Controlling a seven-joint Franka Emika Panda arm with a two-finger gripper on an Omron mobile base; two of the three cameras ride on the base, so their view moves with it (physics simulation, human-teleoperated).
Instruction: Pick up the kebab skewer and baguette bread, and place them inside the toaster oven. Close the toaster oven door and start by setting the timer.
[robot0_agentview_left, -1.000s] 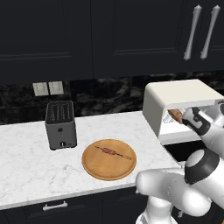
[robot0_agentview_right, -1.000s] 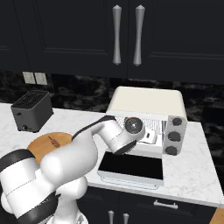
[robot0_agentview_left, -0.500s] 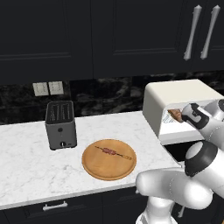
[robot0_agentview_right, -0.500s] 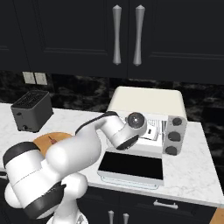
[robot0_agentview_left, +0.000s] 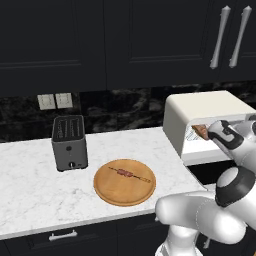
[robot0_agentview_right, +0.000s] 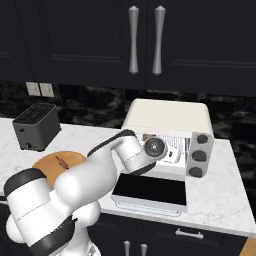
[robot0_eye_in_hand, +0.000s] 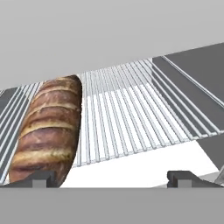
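The baguette bread (robot0_eye_in_hand: 46, 131) lies lengthwise on the left part of the wire rack (robot0_eye_in_hand: 131, 113) inside the toaster oven (robot0_agentview_right: 170, 116). My gripper (robot0_eye_in_hand: 113, 177) is open at the oven mouth, its fingers wide apart, the left fingertip (robot0_eye_in_hand: 41, 177) right beside the loaf's near end. From the base, the hand (robot0_agentview_left: 222, 137) sits in the oven opening with the loaf's tip (robot0_agentview_left: 200, 131) showing beside it. The toaster oven door (robot0_agentview_right: 150, 192) hangs open, folded flat. The kebab skewer (robot0_agentview_left: 127, 174) rests on the round wooden plate (robot0_agentview_left: 112, 192).
A dark grey slot toaster (robot0_agentview_left: 69, 142) stands on the white marble counter (robot0_agentview_left: 30, 195) left of the plate. Dark knobs (robot0_agentview_right: 199, 155) line the oven's right side. Black cabinets with silver handles (robot0_agentview_right: 145, 40) hang above.
The hand has shifted slightly back out of the oven opening and the arm's elbow has swung a little. The baguette stays at the oven's left side.
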